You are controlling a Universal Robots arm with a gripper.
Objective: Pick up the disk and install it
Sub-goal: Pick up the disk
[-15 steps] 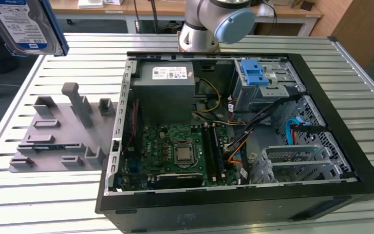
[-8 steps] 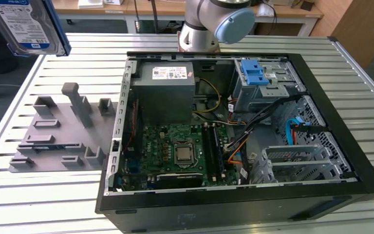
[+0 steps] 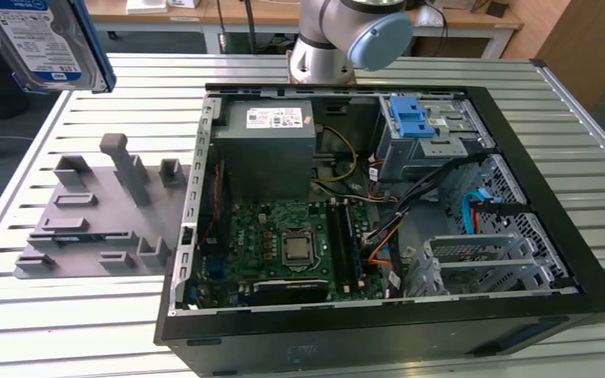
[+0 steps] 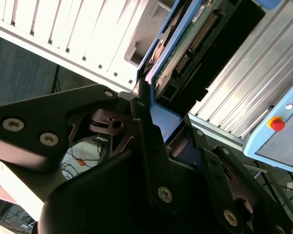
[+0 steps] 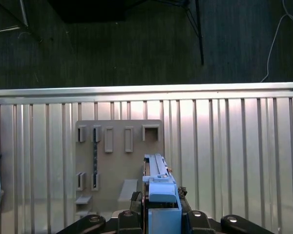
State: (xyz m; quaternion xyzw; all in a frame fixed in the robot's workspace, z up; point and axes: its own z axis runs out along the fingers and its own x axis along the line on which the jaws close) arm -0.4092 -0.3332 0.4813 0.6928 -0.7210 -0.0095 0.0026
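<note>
Gripper point(image 4: 158, 114) clamped on disk point(image 3: 48, 39) edge, upper left of exterior view, well apart from computer case point(image 3: 387, 339); carry likely wants firm, untilted hold.

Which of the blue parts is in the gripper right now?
The blue frame on the disk, clamped in the gripper above the slatted table. The blue latch and blue cable sit inside the open case.

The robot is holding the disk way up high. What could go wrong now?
The end effector grips the disk by one end of its blue frame, high over the slatted table; it might slip and drop. In the computer case, loose cables crowd the drive cage and could snag the disk.
</note>
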